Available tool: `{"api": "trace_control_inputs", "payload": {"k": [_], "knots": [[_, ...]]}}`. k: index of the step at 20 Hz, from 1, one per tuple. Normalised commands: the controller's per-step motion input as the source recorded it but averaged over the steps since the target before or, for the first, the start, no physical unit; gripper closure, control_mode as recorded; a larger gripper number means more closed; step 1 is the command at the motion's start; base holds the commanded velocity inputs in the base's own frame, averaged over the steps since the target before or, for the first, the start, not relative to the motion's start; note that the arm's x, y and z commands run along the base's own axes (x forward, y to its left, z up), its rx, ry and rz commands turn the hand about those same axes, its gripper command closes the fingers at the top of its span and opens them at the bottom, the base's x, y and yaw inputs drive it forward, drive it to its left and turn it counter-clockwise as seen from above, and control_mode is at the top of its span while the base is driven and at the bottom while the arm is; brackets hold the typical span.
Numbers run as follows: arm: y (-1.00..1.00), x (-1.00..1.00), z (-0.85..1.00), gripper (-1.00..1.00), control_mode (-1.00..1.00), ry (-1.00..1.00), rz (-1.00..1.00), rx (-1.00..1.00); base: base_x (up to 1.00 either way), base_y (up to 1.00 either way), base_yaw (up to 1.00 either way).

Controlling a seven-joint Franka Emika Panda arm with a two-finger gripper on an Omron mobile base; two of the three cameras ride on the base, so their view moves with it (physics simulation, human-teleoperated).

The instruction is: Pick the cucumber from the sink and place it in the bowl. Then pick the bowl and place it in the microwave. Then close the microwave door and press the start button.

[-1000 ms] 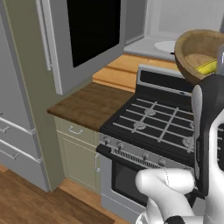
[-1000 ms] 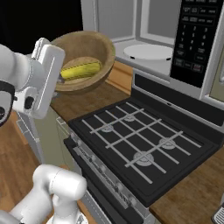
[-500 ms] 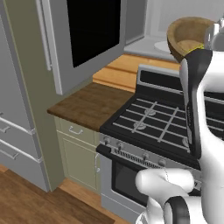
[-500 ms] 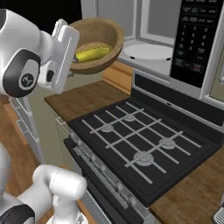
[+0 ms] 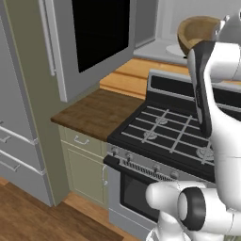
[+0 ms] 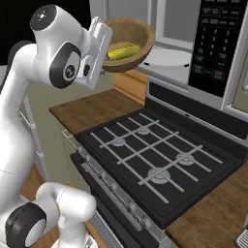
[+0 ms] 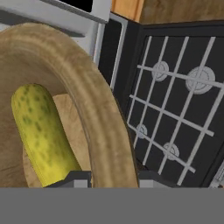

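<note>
The microwave (image 6: pixel 193 53), a large light-grey box appliance with a pale interior and a white round turntable (image 6: pixel 167 57), is seen open above and behind the black gas stove (image 6: pixel 155 162). Its door (image 5: pixel 96 40), a wide black glass panel in a light-grey frame with a long vertical grey handle, is swung out to the left of the stove in the left base view, over the brown wooden countertop (image 5: pixel 96 113). A dark keypad panel (image 6: pixel 213 41) is set at the right of the microwave's front.

The round, shallow, tan wooden-looking bowl (image 6: pixel 131 41) is held in the air, tilted, above the far left corner of the stove and just in front of the microwave's opening. The two-finger gripper (image 7: pixel 114 178) is clamped on the bowl's rim, one dark finger tip inside and one outside. The small yellow-green cucumber (image 6: pixel 123 51) lies inside the bowl, near the gripped rim, with the stove's grates to the right of it in the hand view.
</note>
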Motion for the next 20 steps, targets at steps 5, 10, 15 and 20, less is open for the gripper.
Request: {"api": "trace_control_inputs", "payload": {"k": [5, 10, 15, 20], "knots": [[-0.32, 0.76, 0.02, 1.00, -1.00, 0.02, 0.00, 0.00, 0.00, 0.00, 0.00], [-0.32, 0.77, 0.00, 1.00, -1.00, 0.05, 0.00, 0.00, 0.00, 0.00, 0.00], [-0.36, 0.67, 0.01, 1.00, -1.00, 0.06, 0.00, 0.02, 0.00, 0.00, 0.00], [-0.37, 0.68, 0.00, 1.00, -1.00, 0.02, 0.00, 0.02, 0.00, 0.00, 0.00]]}}
